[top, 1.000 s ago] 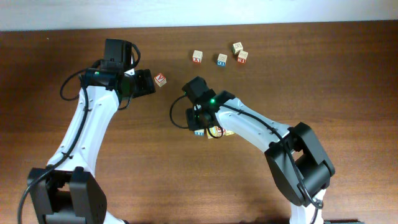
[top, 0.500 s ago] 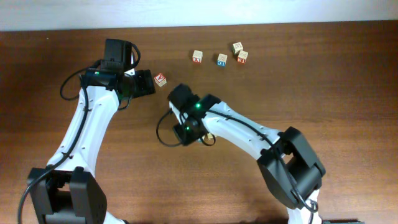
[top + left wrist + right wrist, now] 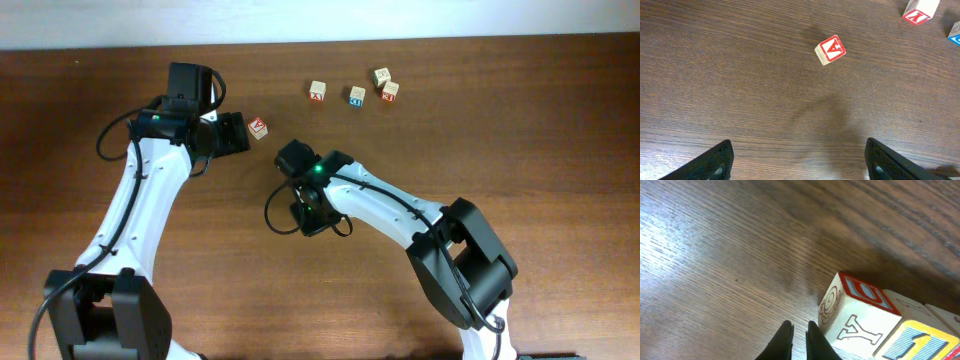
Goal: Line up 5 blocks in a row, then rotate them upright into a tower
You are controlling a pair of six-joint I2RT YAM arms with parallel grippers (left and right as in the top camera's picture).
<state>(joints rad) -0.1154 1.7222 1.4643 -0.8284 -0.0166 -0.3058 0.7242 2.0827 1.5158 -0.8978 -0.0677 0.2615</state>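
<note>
Overhead view shows five blocks in the open: the red-A block (image 3: pixel 258 128) alone left of centre, and four near the far edge of the table (image 3: pixel 520 150), namely a red-marked block (image 3: pixel 317 92), a blue-marked block (image 3: pixel 357 96), a pale greenish block (image 3: pixel 382 76) and, touching or almost touching it, a second red block (image 3: pixel 390 92). More blocks sit mid-table under the right arm and are hidden from above. The right wrist view shows at least three of them packed together: a Y-sided block (image 3: pixel 860 315) with a red-framed top and a swirl on its other side, a yellow-and-blue block (image 3: pixel 917 342) against it, and a pale block (image 3: pixel 910 307) behind. The right gripper (image 3: pixel 799 337) is low over the wood just beside the Y-sided block, its fingers drawn almost together with nothing between them. That arm reaches from the near right corner up and left, with its wrist folded down at mid-table. The left arm rises from the near left corner and bends right at the wrist. The left gripper (image 3: pixel 798 150) points at the red-A block, near it but apart, with its fingers spread wide and empty.
</note>
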